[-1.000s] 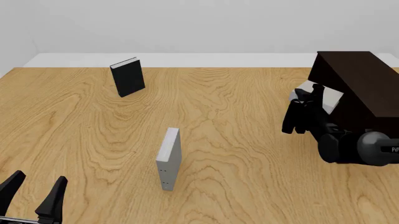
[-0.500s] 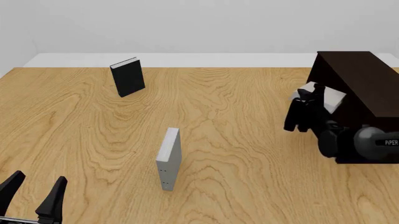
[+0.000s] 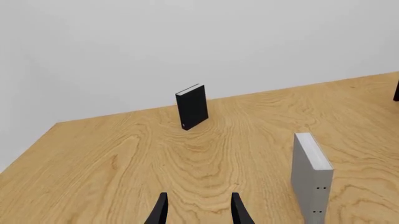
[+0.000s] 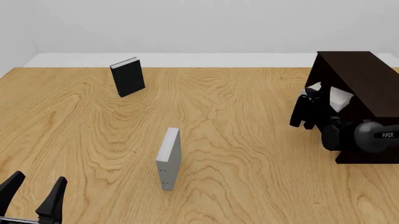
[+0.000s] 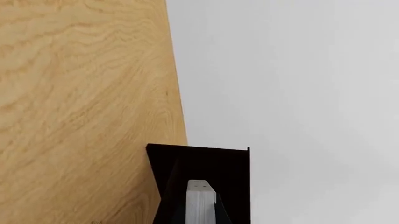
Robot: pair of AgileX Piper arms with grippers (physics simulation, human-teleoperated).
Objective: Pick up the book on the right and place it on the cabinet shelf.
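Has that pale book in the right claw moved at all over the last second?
Yes. The book, gripped by the right claw, has shifted rightward, deeper into the dark cabinet, which stayed put.

Book at cabinet opening, right

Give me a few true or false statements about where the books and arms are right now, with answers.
1. The right gripper holds a grey book at the cabinet opening. True.
2. The black book lies flat on the table. False: it stands upright.
3. The left gripper grips the dotted grey book. False: its jaws are open, away from that book.
4. The dotted grey book stands nearer the arms than the black book. True.
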